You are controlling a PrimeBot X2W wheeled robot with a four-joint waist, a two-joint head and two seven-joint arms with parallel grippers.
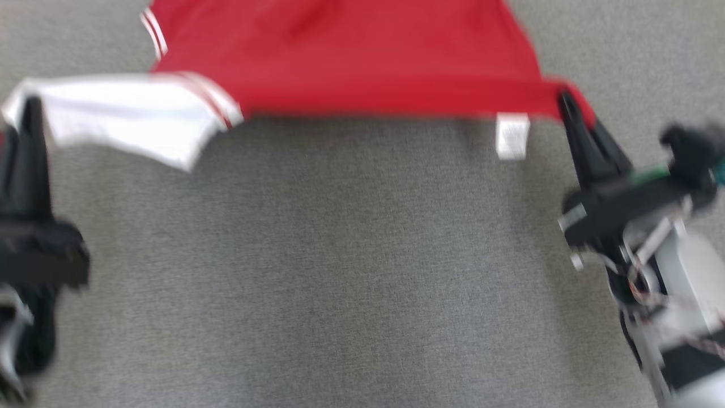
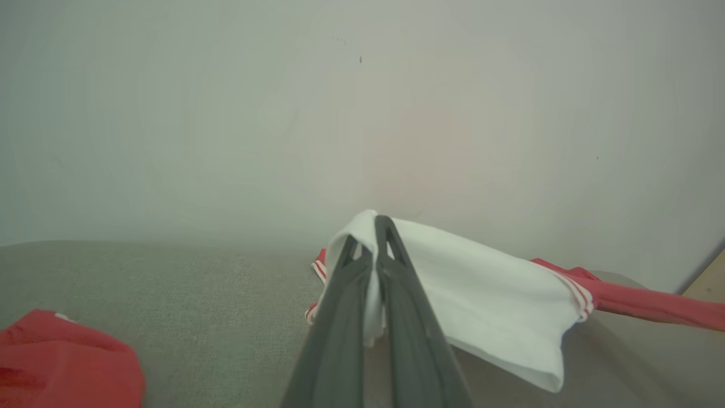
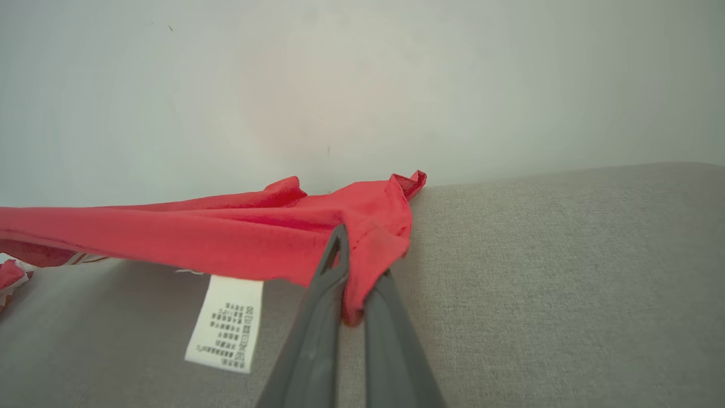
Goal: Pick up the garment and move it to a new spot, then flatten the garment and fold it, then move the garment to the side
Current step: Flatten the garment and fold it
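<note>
The garment (image 1: 351, 62) is red with a white, red-striped sleeve (image 1: 130, 116) and hangs stretched between both grippers above the grey surface. My left gripper (image 1: 31, 107) is shut on the white sleeve end (image 2: 481, 289), whose cloth is pinched between the dark fingers (image 2: 391, 272). At the right, my right gripper (image 1: 566, 105) is shut on the red corner (image 3: 374, 226) of the garment. A white care label (image 3: 226, 323) dangles from the red hem near it. The head view is blurred.
Grey fabric surface (image 1: 340, 272) lies under the garment and reaches back to a pale wall (image 3: 362, 73). Another red bunch of cloth (image 2: 62, 362) rests on the surface at the lower left of the left wrist view.
</note>
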